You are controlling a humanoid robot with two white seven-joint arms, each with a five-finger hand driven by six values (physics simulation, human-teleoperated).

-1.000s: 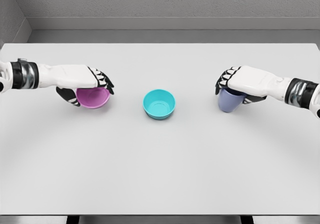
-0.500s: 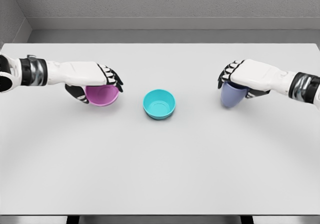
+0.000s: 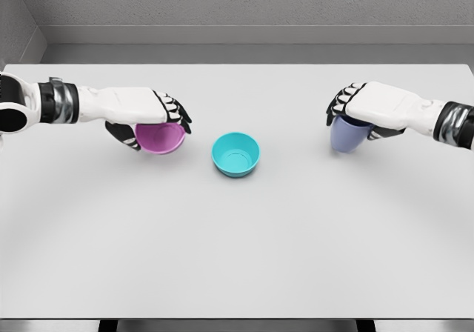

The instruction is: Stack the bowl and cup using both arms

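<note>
Two hands are loaded: the left hand (image 3: 152, 111) has its fingers clamped over the pink bowl (image 3: 160, 138), just left of the teal bowl (image 3: 236, 154) at mid-desk (image 3: 237, 258). The right hand (image 3: 361, 108) grips the purple cup (image 3: 346, 134), far right. Both palms face down, forearms nearly level. Misaligned rims could knock the teal bowl aside.

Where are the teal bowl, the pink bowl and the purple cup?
Teal bowl (image 3: 235, 153): head view, inner bottom.
Pink bowl (image 3: 161, 137): head view, inner wall below the left hand.
Purple cup (image 3: 345, 138): head view, outer side.
</note>
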